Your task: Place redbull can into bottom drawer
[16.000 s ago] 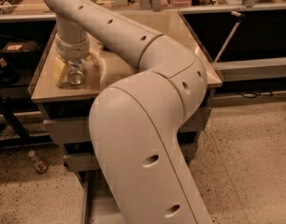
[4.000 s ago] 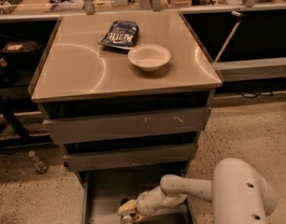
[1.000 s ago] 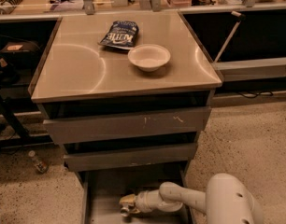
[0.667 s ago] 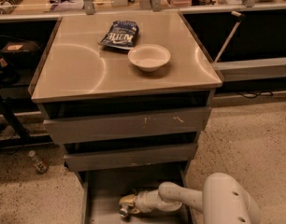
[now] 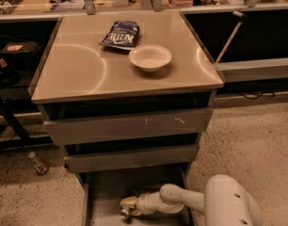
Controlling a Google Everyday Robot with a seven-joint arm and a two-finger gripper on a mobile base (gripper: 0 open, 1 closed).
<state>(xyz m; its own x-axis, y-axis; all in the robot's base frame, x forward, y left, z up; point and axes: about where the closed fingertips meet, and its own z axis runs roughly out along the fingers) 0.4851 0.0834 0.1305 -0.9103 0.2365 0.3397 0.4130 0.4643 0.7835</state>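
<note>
The bottom drawer [image 5: 104,192] is pulled open at the foot of the grey cabinet, showing its flat grey floor. My gripper [image 5: 128,206] reaches in from the right, low over the drawer floor near its front middle. A small shiny round end, which looks like the redbull can [image 5: 124,214], shows right at the gripper's tip. The rest of the can is hidden by the gripper. My white arm [image 5: 228,204] fills the lower right corner.
On the cabinet top stand a white bowl [image 5: 150,57] and a dark blue crisp bag [image 5: 119,35]. The two upper drawers [image 5: 130,126] are closed. A small bottle [image 5: 38,163] lies on the speckled floor at the left. Dark shelving stands on both sides.
Long ago my arm was over the cabinet top; it is now down in the bottom drawer. Over the last second the gripper has barely moved and the elbow has shifted slightly.
</note>
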